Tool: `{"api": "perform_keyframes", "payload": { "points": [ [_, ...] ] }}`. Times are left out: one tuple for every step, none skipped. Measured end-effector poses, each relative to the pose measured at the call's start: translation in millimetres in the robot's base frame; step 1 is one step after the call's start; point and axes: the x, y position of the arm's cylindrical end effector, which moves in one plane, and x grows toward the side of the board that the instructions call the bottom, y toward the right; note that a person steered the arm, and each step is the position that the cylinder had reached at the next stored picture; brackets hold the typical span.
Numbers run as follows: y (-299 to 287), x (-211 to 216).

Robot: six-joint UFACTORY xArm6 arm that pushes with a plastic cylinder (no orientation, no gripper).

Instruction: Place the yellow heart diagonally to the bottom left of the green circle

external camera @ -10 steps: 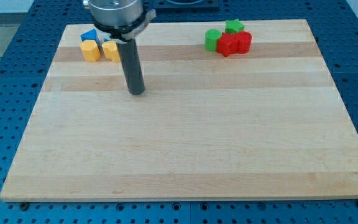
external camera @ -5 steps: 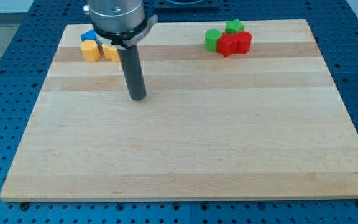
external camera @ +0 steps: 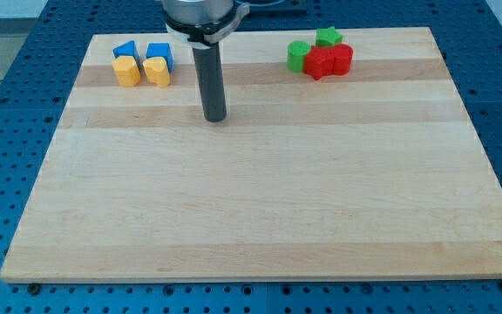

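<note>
Surveying from largest to smallest: one wooden table (external camera: 260,209), one dark rod, eight small blocks. No claw is fitted, so its state cannot be told; the rod ends in my tip (external camera: 214,119), which rests on bare wood between the two block clusters, nearer the left one and touching nothing.

Count, left far cluster: two blue blocks, a blue triangular block (external camera: 125,50) and a blue cube (external camera: 159,54); two yellow blocks, a yellow block (external camera: 127,71) of uncertain shape and the yellow heart (external camera: 156,71), which sits just in front of the blue cube. Right far cluster: two green, the green circle (external camera: 298,56) and a green star (external camera: 328,37); two red blocks (external camera: 329,61), packed tightly together.

Judgement: the heart stands well apart from the circle, so the task appears barely begun. To do this step well, my tip should pass to the heart's left side without disturbing its neighbours, then push it rightward and slightly nearer, stopping short of the circle's near-left corner.
</note>
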Motion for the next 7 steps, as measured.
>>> {"api": "perform_keyframes", "payload": {
  "points": [
    [34,-3],
    [84,-12],
    [92,-21],
    [92,-21],
    [87,-21],
    [64,-20],
    [35,-19]
  ]
}}
